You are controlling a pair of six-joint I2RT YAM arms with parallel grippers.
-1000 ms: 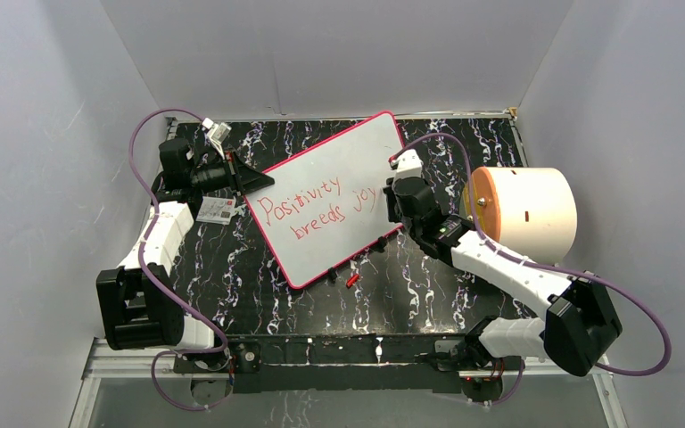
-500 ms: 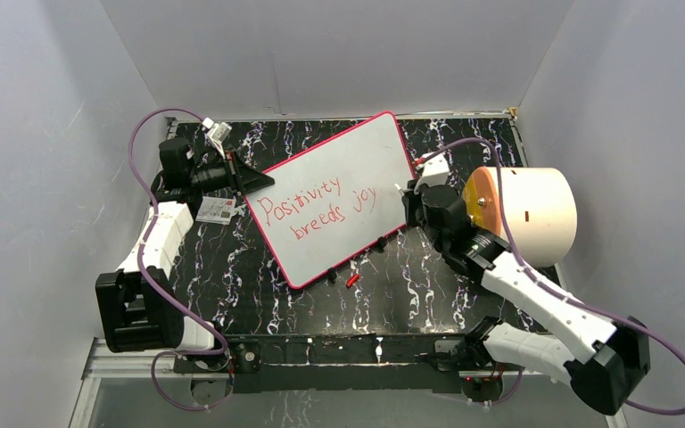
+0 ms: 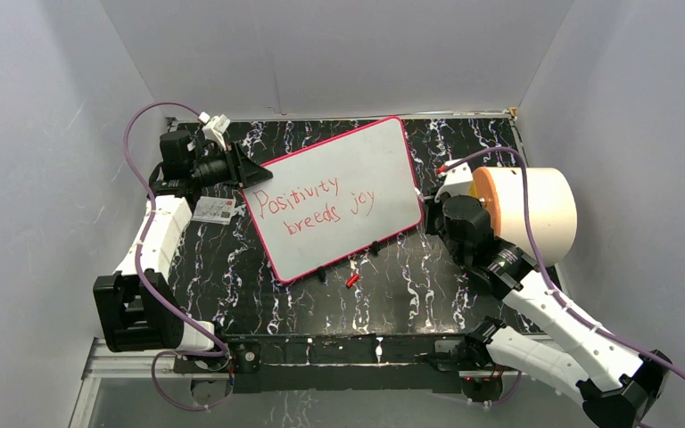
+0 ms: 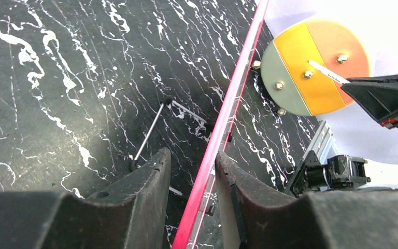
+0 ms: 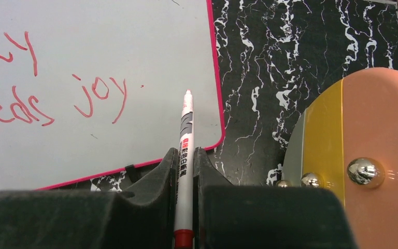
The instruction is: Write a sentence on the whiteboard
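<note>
The whiteboard (image 3: 343,178) lies tilted on the black marbled table, with the red sentence (image 3: 317,207) "Positivity breeds joy" in two slanted lines. My left gripper (image 3: 251,169) is at the board's left corner. In the left wrist view its jaws (image 4: 193,161) stand open, and the pink frame edge (image 4: 233,109) runs between them with a gap on the left side. My right gripper (image 3: 430,203) hovers just off the board's right edge, shut on a white marker (image 5: 186,129). The marker's tip points over the board (image 5: 83,52), to the right of the word "joy" (image 5: 101,98).
A large cream cylinder (image 3: 535,209) with an orange and yellow end face (image 5: 373,135) lies at the right, close behind my right wrist. A small white printed card (image 3: 217,209) lies left of the board. A small red cap (image 3: 352,279) sits near the board's front edge. Grey walls enclose the table.
My right arm drew back to the right, off the board, still holding the marker. My left gripper's jaws parted around the board's edge, and the board turned slightly.
</note>
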